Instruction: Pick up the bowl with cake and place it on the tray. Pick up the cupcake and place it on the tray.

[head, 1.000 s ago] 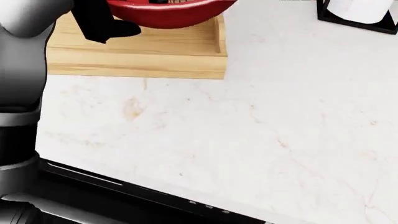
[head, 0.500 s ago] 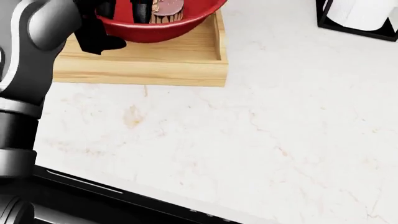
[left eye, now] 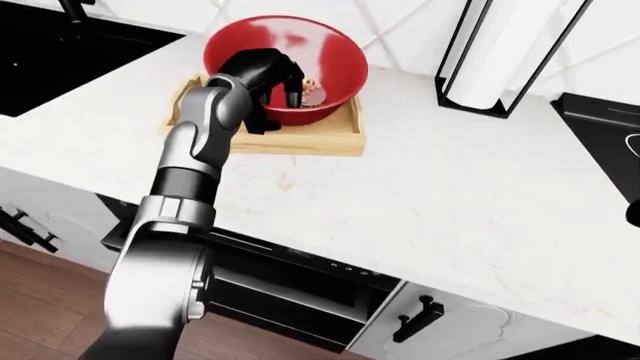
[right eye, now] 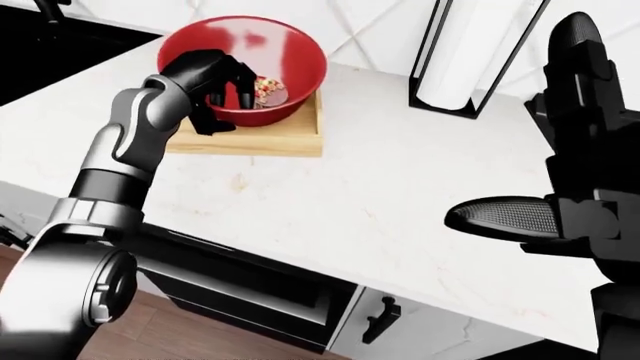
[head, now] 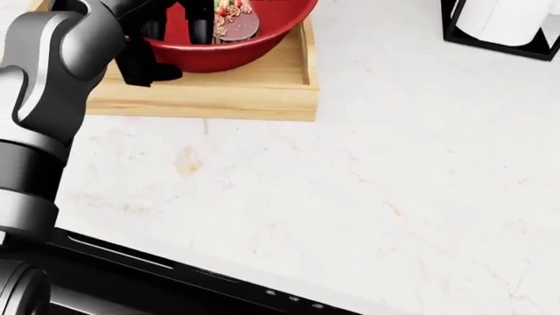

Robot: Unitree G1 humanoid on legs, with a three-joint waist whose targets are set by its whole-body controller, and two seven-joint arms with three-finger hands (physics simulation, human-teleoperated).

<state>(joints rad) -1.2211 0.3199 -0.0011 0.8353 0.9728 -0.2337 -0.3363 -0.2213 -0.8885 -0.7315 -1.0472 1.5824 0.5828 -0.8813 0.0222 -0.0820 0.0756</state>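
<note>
Bowl (left eye: 285, 69), red, with the cake (head: 234, 25) inside, sits on the wooden tray (left eye: 300, 139) at the far left of the counter (left eye: 440, 195). We judge it set down or within a hair of it; contact underneath isn't clear. Our left hand (left eye: 262, 75) grips the bowl's near-left rim, fingers (head: 199, 20) hooked over the edge into the bowl, thumb side on the outside wall. So it's closed on the bowl, not released.

Right hand (right eye: 565, 202) hangs at the right edge of the right-eye view, well apart from everything, fingers spread, holding nothing.

Paper towel holder (left eye: 495, 52) stands far right of the tray. Sink (left eye: 60, 56) far left.

Progress: step one basically done bar letting go. Step two not started, and we can't see the cupcake in any view. It likely lies outside the views, so we'd need to look around for it.
</note>
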